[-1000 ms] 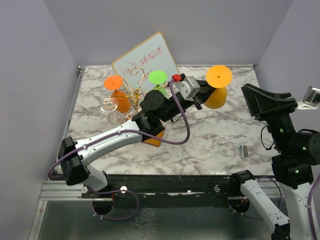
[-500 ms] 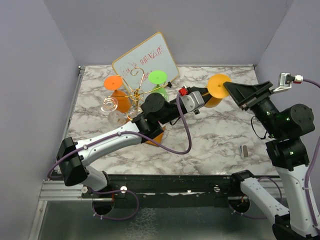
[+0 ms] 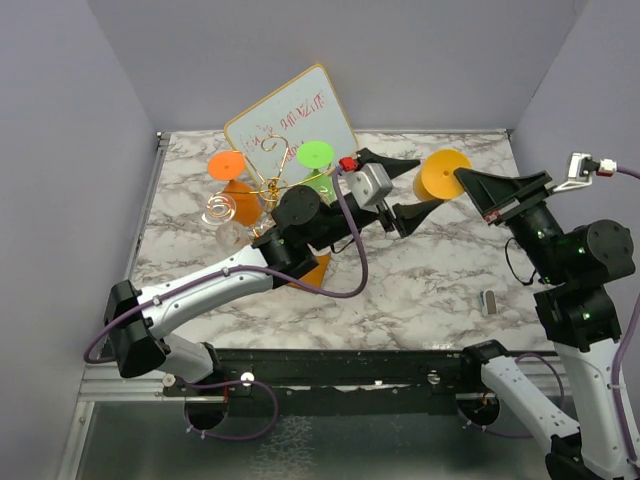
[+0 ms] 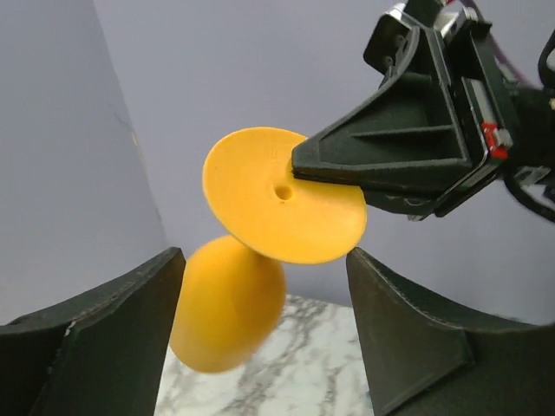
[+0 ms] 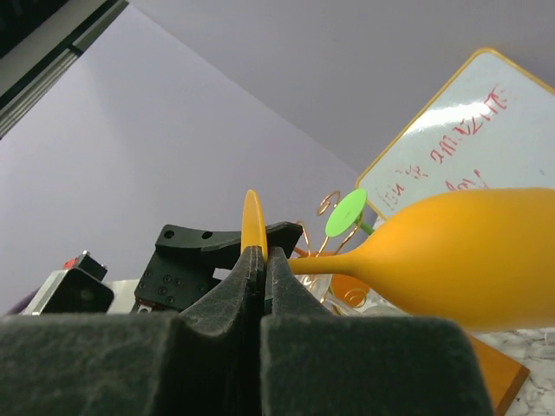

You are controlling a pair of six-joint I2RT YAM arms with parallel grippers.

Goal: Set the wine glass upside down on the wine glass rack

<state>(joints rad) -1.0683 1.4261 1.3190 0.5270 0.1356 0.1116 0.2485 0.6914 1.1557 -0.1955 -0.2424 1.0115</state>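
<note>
From above, the wine glass (image 3: 443,172) is yellow-orange and is up in the air over the far right part of the marble table (image 3: 430,285). It is well to the right of the wine glass rack (image 3: 268,190). The right gripper (image 3: 463,180) is pinched shut on the edge of the glass's round foot. The left gripper (image 3: 427,183) is just beside the glass with its two fingers spread apart, holding nothing. The left arm reaches across in front of the rack and hides part of its brown wooden base. An orange glass (image 3: 227,165), a green glass (image 3: 315,153) and a clear glass (image 3: 230,235) are at the gold wire arms. A tilted whiteboard (image 3: 295,115) stands behind the rack, with red writing that is too messy to read. A small grey thing (image 3: 489,300) lies on the table near the right arm. In the left wrist view, the glass is tipped, with its foot up high and its bowl lower down between the two spread black fingers. The other gripper bites the foot's rim from the right. In the right wrist view, the two fingers are pressed together on the thin foot, and the stem and bowl point off to the right. Behind them are the gold curls, the green foot and the whiteboard's red scribble.
</note>
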